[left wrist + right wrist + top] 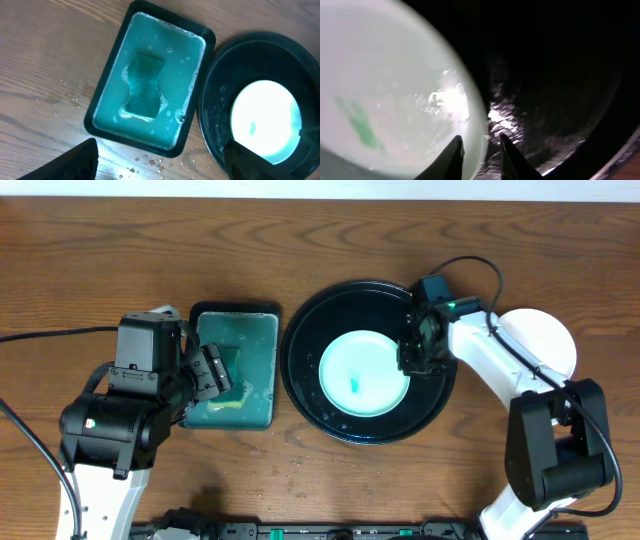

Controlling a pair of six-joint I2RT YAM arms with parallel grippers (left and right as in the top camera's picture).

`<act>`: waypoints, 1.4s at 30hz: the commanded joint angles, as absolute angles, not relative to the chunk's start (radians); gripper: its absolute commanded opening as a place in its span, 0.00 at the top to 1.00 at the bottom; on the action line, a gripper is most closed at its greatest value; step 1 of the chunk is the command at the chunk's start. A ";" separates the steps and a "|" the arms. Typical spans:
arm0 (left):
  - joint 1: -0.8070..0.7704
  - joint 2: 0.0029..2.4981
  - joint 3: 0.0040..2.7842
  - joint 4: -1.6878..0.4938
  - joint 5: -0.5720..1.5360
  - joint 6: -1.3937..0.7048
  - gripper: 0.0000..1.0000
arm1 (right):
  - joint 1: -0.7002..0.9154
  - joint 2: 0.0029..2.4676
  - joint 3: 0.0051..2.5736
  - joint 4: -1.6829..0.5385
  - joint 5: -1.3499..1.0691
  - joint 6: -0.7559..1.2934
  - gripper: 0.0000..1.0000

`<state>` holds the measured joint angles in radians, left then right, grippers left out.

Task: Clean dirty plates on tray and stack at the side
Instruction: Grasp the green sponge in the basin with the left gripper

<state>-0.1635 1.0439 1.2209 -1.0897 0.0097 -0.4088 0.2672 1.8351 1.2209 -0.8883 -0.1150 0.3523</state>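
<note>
Centrally placed: round black tray (pixel 300 380) on the wooden table (pixel 300 240), its floor wet and glinting in the right wrist view.
Contents of tray: one pale-mint plate (pixel 365 375), lying flat, slightly left of the tray's middle.
Condition of plate: teal-green smear (pixel 355 385) near its centre; the surface around it is wet and shiny.
Side position: white plate (pixel 545 335) on the table right of the tray, apart from it and partly covered by the right arm; whether it is one plate or several cannot be told.
Right gripper (pixel 415 345): low over the tray, at the right edge of the pale-mint plate.
Right fingers (pixel 512 160): a narrow gap between them, one tip over the plate and the other over the tray floor, the rim running between; whether they press on the rim cannot be told.
Left gripper (pixel 215 375): above the rectangular tray (pixel 235 310), holding nothing.
Left fingers (pixel 75 160): spread wide.
Rectangular tray: black rim, just left of the round tray, filled with foamy teal liquid (pixel 165 50).
Sponge (pixel 144 87): dark green, waisted shape, lying in the liquid.
Table near rectangular tray: scattered droplets (pixel 70 95).
</note>
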 commanded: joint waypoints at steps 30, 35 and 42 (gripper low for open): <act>-0.050 1.834 1.113 -0.780 0.021 -0.373 0.89 | 0.289 1.460 1.061 -0.913 -0.259 0.277 0.86; -0.049 1.804 1.123 -0.830 0.105 -0.313 0.93 | 0.289 1.460 1.007 -0.805 -0.246 0.284 0.87; -0.054 1.639 1.184 -0.940 0.107 -0.307 0.93 | 0.289 1.477 0.998 -0.702 -0.061 0.338 0.85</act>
<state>-0.0540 1.7447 1.1236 -0.9207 0.0956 -0.3279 0.2779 1.4601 1.0031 -0.7246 -0.1688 0.2916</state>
